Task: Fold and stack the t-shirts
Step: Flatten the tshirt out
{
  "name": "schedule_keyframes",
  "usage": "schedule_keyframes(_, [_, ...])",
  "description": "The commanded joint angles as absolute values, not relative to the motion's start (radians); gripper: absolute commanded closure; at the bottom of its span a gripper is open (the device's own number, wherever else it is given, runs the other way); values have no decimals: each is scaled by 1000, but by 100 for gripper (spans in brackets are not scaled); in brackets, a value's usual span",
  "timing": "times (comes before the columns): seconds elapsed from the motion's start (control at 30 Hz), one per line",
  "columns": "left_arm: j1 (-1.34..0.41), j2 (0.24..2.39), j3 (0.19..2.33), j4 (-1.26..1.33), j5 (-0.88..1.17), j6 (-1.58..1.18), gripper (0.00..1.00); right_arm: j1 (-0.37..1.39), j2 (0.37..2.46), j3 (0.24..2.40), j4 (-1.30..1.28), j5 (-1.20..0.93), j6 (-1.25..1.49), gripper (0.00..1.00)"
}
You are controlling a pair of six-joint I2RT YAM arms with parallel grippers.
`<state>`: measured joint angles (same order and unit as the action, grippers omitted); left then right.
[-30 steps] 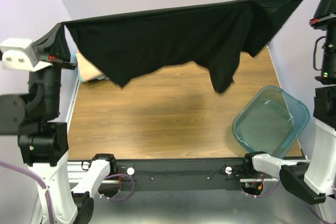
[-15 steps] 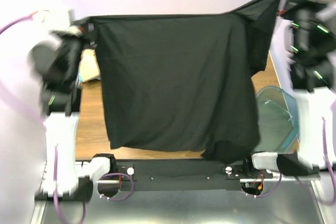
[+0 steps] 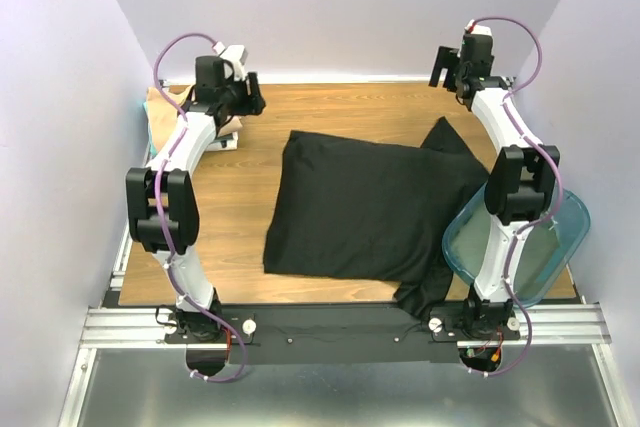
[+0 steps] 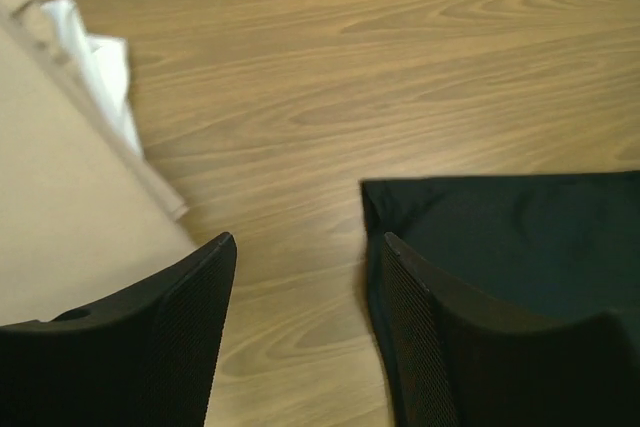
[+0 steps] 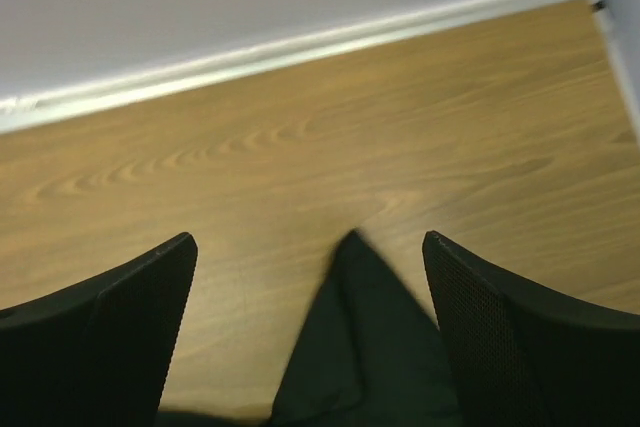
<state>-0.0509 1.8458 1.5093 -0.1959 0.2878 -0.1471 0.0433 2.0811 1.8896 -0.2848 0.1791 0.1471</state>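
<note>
A plain black t-shirt [image 3: 365,207] lies spread on the wooden table [image 3: 230,217], one sleeve pointing toward the far right corner. My left gripper [image 3: 248,97] hovers open beyond the shirt's far left corner. In the left wrist view the left gripper [image 4: 307,239] holds nothing, and the black t-shirt's corner [image 4: 510,237] lies by the right finger. My right gripper [image 3: 447,69] is open above the sleeve tip. In the right wrist view the right gripper [image 5: 308,237] is empty, with the black t-shirt's sleeve [image 5: 365,357] below it. A tan t-shirt [image 4: 55,207] lies at the far left.
A clear teal bin [image 3: 530,247] sits at the near right, its rim over the table edge and partly behind the right arm. White cloth [image 4: 100,67] shows under the tan shirt. The black shirt's near right corner [image 3: 425,292] reaches the table's front rail. Walls stand close on three sides.
Both grippers held the black shirt stretched in the air; now both have opened and the shirt lies on the table. Both arms now reach toward the far end of the table.
</note>
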Motion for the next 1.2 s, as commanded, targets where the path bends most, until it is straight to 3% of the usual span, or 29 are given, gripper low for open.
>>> schedule_keyframes(0.0, [-132, 1747, 1562, -202, 331, -147, 32, 51, 1996, 1893, -276, 32, 182, 0])
schedule_keyframes(0.4, [-324, 1626, 1151, -120, 387, -432, 32, 51, 1784, 1476, -327, -97, 327, 0])
schedule_keyframes(0.8, [-388, 1785, 1092, -52, 410, -460, 32, 51, 1799, 1284, -367, -167, 391, 0])
schedule_keyframes(1.17, [-374, 1919, 1109, -64, 397, -448, 32, 52, 1913, 1266, -365, -288, 402, 0])
